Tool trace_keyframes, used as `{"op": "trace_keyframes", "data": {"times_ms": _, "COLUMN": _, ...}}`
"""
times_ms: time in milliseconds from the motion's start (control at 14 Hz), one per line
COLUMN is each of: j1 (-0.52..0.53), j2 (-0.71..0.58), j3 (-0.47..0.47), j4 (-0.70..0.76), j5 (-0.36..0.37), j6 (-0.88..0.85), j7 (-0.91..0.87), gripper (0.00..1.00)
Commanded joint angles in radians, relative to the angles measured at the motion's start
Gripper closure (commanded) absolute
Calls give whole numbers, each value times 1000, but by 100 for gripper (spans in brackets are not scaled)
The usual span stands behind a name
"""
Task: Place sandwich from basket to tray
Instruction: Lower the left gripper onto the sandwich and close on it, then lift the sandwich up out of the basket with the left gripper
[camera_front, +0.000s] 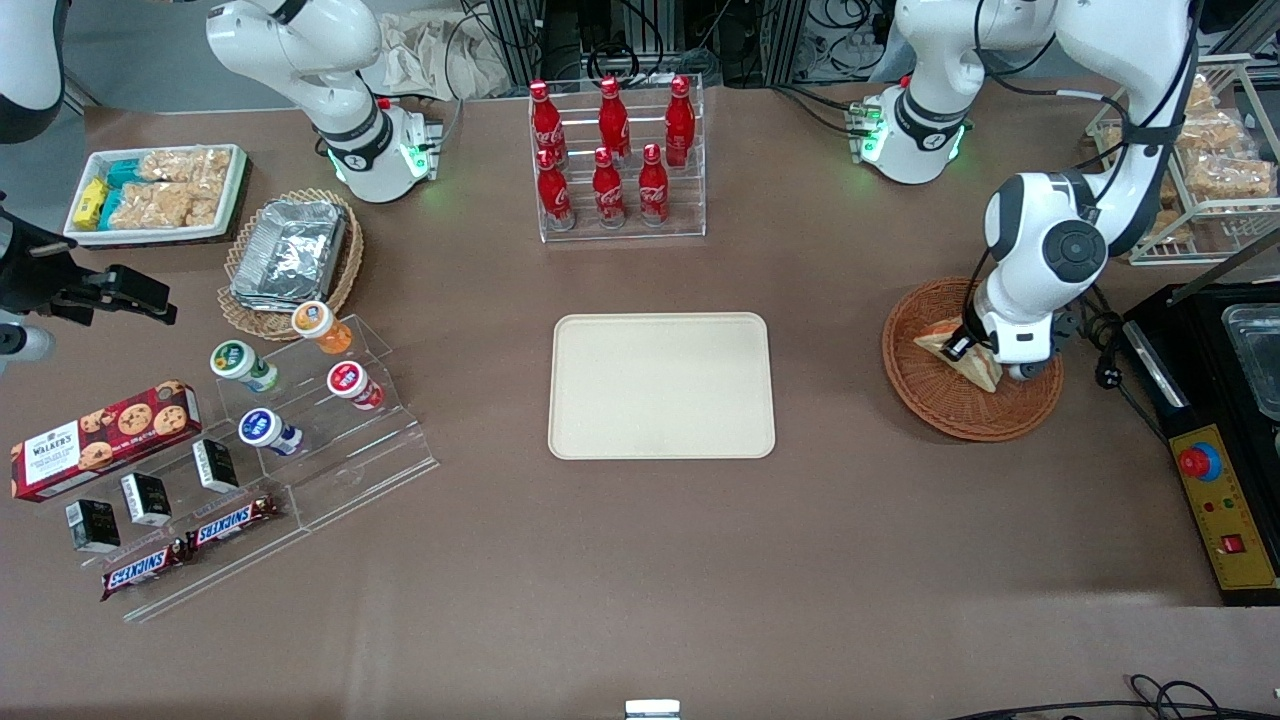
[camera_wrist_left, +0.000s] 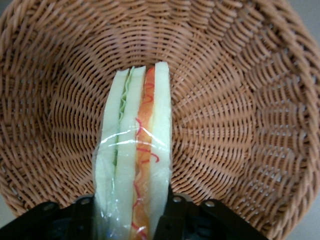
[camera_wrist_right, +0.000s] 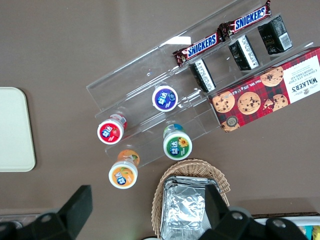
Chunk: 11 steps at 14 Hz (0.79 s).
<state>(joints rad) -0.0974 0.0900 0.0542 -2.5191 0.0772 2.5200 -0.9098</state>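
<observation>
- Front view: the gripper (camera_front: 968, 352) is lowered into the basket (camera_front: 930, 400), around the sandwich (camera_front: 972, 365); the tray (camera_front: 662, 386) lies nearby on the table (camera_front: 700, 560).
- Left wrist view: the sandwich (camera_wrist_left: 136, 165), wrapped in film, is clamped between the fingers (camera_wrist_left: 172, 215) over the basket (camera_wrist_left: 240, 115) floor.
- Right wrist view: a tray (camera_wrist_right: 15, 129) corner is seen.

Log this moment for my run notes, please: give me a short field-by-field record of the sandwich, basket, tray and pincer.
sandwich: triangular white-bread wedge, plastic-wrapped, red-orange and pale green filling, standing on edge
basket: round reddish-brown woven wicker basket, holding the sandwich, toward the working arm's end of the table
tray: flat cream-beige rectangular plastic tray, bare, mid-table
pincer: left arm's pincer down in the basket, a finger on each side of the sandwich
pincer state: shut on the sandwich
task stage: sandwich not yet out of the basket
</observation>
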Motion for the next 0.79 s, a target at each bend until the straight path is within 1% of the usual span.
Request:
{"op": "trace_keyframes", "data": {"times_ms": 0, "j1": 5, "j2": -79, "j3": 0, "j4": 26, "j5": 24, "j6": -45, "j7": 3, "gripper": 100}}
{"op": "trace_keyframes", "data": {"times_ms": 143, "j1": -1, "j2": -125, "j3": -8, "j4": 112, "j5": 9, "j6": -195, "j7": 70, "gripper": 100}}
{"op": "trace_keyframes", "data": {"times_ms": 214, "j1": -8, "j2": -128, "j3": -13, "j4": 190, "j5": 9, "j6": -290, "j7": 80, "gripper": 100}}
{"op": "trace_keyframes", "data": {"times_ms": 429, "j1": -73, "j2": -58, "j3": -43, "j4": 479, "j5": -2, "j6": -591, "j7": 118, "gripper": 100}}
{"op": "trace_keyframes", "data": {"times_ms": 500, "j1": -100, "j2": -49, "j3": -56, "j4": 538, "j5": -23, "j6": -649, "j7": 153, "gripper": 100}}
{"op": "trace_keyframes", "data": {"times_ms": 571, "j1": -125, "j2": -50, "j3": -57, "j4": 563, "j5": -39, "j6": -673, "j7": 211, "gripper": 100}}
{"op": "trace_keyframes", "data": {"times_ms": 714, "j1": -175, "j2": -61, "j3": -63, "j4": 575, "j5": -86, "j6": -673, "j7": 293, "gripper": 100}}
